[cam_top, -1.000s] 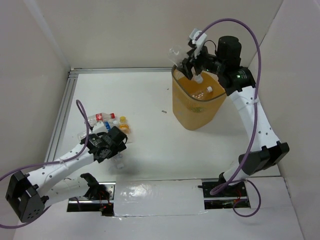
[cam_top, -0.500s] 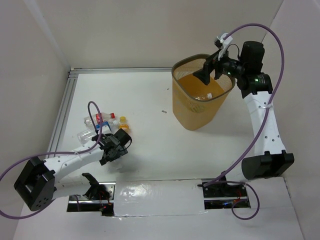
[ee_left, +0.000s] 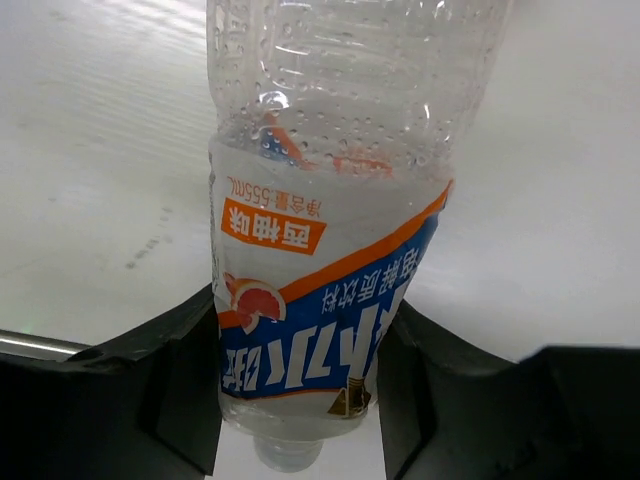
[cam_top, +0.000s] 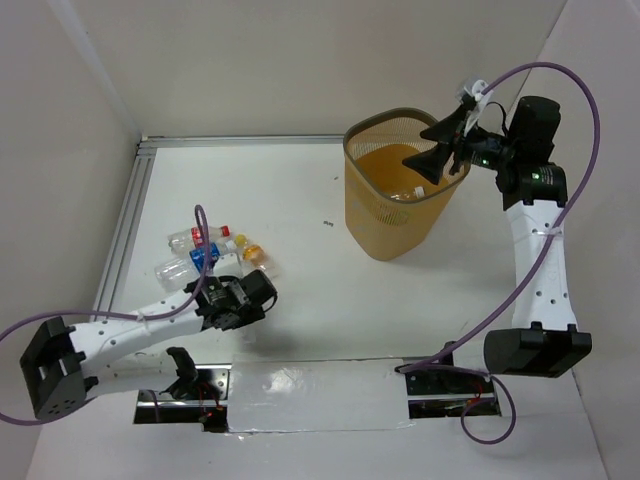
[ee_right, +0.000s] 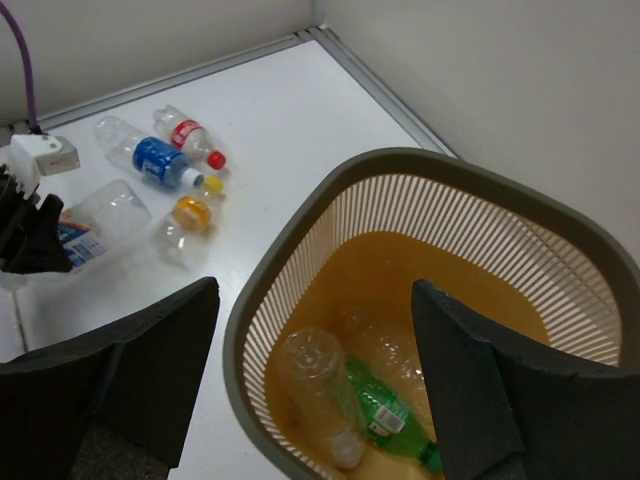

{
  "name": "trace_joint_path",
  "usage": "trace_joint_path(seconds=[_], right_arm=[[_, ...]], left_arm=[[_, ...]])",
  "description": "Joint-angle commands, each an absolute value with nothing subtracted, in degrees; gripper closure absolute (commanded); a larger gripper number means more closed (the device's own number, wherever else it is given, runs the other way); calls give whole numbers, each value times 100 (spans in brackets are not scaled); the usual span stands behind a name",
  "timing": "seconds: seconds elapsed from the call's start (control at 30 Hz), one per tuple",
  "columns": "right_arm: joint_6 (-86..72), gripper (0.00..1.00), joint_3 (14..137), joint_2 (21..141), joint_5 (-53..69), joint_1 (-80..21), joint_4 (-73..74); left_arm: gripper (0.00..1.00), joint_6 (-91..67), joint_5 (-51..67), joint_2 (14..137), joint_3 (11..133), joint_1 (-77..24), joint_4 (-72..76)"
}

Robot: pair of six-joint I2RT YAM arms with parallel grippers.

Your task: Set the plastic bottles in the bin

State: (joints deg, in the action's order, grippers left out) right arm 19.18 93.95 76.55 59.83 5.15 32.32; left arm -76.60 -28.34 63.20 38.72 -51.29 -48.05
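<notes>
**Left gripper (ee_left: 300, 380) clamped on a bottle (ee_left: 330, 250), bin (cam_top: 390, 225) far off to its right.**
It gripped the labelled middle, so a steady lift clear of the worktop (cam_top: 300, 200) looked wise; other bottles (cam_top: 205, 245) lay just beyond; the right gripper (ee_right: 315, 345) hung wide over the bin.

1. The right gripper (cam_top: 432, 148) hangs with its fingers spread wide over the far-right rim of the bin (cam_top: 385, 225).
2. Just below it, inside the bin, lies a clear bottle (cam_top: 408, 191).
3. The left gripper (cam_top: 258, 292) sits low over the table (cam_top: 300, 190). The loose plastic bottles (cam_top: 200, 250) lie just beyond it, to its left.
4. The bin stands well apart from the left gripper, ahead and to its right.
</notes>
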Motion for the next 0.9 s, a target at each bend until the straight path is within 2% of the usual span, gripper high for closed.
trace_joint_path(seconds=[0.0,0.2,0.23,0.33,0.37,0.43,0.47,0.57,0.67,0.7,0.87], right_arm=[[2284,17,9212,7331,7109,686,3549],[2575,40,8746,7146,7260,870,3761],[2662,52,8745,7146,7260,922,3884],[2970,75,8631,7085,7058,923,4182],[3110,90,8631,7084,6979,975,4236],[3251,99,8429,6918,6742,976,4384],[3252,100,8350,6847,6663,976,4386],[3531,100,7981,6557,6478,976,4648],[3604,100,7639,6259,6162,923,4720],[3656,100,7551,6197,6074,923,4720],[3779,100,7163,6012,5494,712,4904]], left_arm=[[89,-7918,-2988,5916,4639,-5825,-5308],[93,-8165,-3270,5924,5641,-6959,-5826],[93,-8165,-3270,5993,5747,-7022,-5827],[93,-7692,-3515,6152,6274,-7084,-5521],[93,-7360,-3681,6213,6563,-7084,-5398],[93,-6789,-3997,6266,6984,-7084,-4960],[93,-6785,-3999,6267,6987,-7084,-4748],[93,-5490,-4472,6337,7697,-7084,-3872],[93,-4652,-4378,6451,7875,-6856,-2921],[92,-4206,-4081,6451,7936,-6751,-2205],[92,-3964,-2393,6854,8068,-5540,-881]])
